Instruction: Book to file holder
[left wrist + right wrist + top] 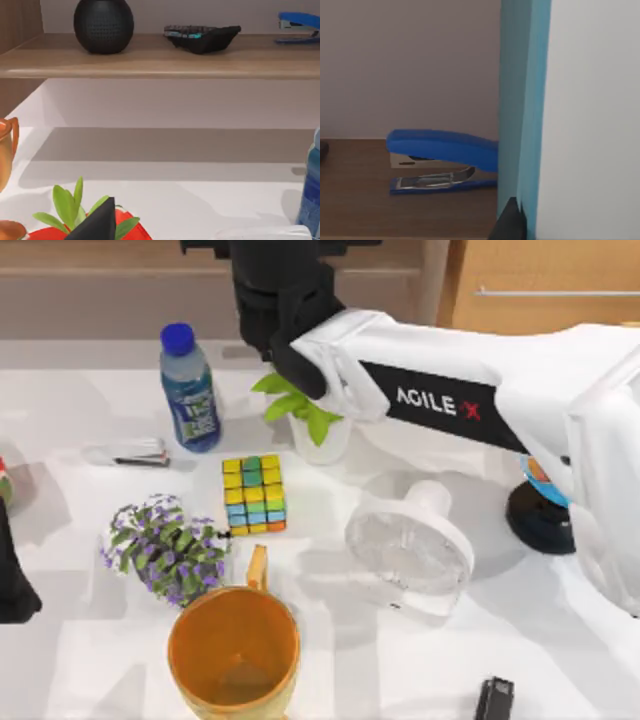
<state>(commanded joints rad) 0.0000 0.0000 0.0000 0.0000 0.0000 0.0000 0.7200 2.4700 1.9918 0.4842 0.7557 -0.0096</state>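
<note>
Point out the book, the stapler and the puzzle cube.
book (pixel 590 100), right wrist view, on its white face.
stapler (pixel 442 146), right wrist view, on its blue top.
puzzle cube (pixel 254 494), top view, on its upper face.

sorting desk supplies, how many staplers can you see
2. A blue stapler sits on the wooden shelf, beside the book. A white stapler lies on the table at the left, next to the bottle. Others may be hidden behind the right arm.

White table below a wooden shelf

The white tabletop (pixel 90 660) runs back to a pale wall (pixel 175 100), where a brown wooden shelf (pixel 160 57) (its front edge lighter) hangs above; soft shadows fall across the table surface.
</note>
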